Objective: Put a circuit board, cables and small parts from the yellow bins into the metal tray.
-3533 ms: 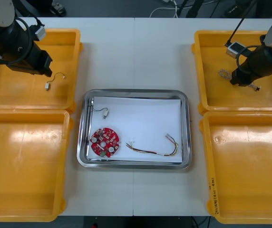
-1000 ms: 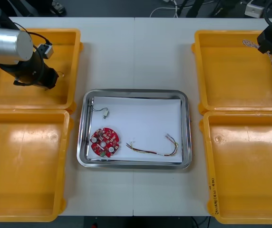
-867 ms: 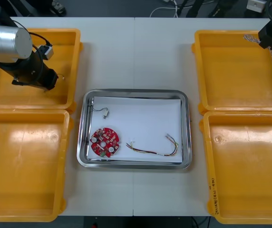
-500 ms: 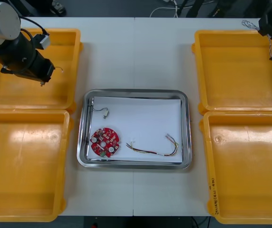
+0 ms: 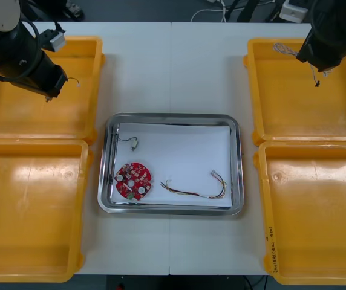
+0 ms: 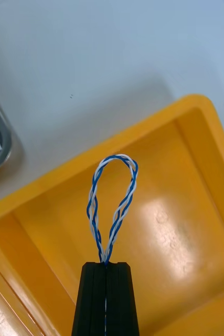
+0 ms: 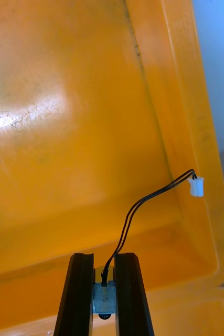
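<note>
Twisted blue/white cable (image 6: 118,156) pinched in right gripper (image 6: 106,265); left gripper (image 7: 104,257) clamps small metal part (image 7: 104,299).

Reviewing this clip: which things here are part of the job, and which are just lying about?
Job: left gripper shut on small metal part; right gripper shut on blue and white cable; metal tray with circuit board, red and yellow cable, second small part; yellow bins.
Lying about: cords on the floor beyond the table.
</note>
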`<action>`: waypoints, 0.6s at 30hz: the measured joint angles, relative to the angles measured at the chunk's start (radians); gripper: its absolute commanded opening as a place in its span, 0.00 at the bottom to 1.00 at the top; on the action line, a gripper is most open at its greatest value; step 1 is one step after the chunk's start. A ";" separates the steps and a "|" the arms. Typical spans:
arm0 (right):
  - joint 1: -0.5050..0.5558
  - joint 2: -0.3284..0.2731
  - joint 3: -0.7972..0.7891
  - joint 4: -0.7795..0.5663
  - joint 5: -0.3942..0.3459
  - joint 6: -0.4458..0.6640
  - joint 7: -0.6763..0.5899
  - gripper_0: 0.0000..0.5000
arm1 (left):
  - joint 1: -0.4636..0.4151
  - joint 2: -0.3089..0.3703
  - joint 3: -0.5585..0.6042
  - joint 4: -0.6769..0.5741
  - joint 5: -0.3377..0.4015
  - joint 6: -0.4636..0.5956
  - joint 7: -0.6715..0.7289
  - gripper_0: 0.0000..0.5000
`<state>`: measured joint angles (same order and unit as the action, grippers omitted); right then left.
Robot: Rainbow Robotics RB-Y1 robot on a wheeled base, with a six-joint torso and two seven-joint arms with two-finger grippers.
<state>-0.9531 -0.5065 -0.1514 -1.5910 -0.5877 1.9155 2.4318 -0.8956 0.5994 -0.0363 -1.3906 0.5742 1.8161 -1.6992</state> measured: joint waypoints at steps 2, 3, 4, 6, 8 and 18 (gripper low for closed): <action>0.002 0.000 0.035 -0.014 -0.034 0.000 -0.011 0.00 | 0.000 0.000 0.001 -0.029 -0.006 0.027 0.000 0.00; 0.002 0.000 0.055 -0.023 -0.052 0.000 -0.023 0.00 | 0.000 0.000 0.001 -0.043 -0.008 0.042 0.000 0.00; 0.002 0.000 0.075 -0.034 -0.068 0.000 -0.035 0.00 | 0.000 0.000 0.002 -0.056 -0.009 0.055 0.000 0.00; 0.002 0.000 0.116 -0.055 -0.098 0.000 -0.052 0.00 | 0.000 0.000 0.003 -0.078 -0.009 0.076 0.000 0.00; 0.003 0.000 0.156 -0.078 -0.133 0.000 -0.079 0.00 | 0.000 0.000 0.003 -0.098 -0.009 0.090 0.000 0.00; 0.003 0.000 0.329 -0.139 -0.291 0.000 -0.244 0.00 | 0.000 -0.028 0.024 -0.174 -0.050 0.095 0.000 0.00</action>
<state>-0.9499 -0.5066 0.1779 -1.7299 -0.8787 1.9157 2.1873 -0.8955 0.5711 -0.0124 -1.5646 0.5244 1.9109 -1.6989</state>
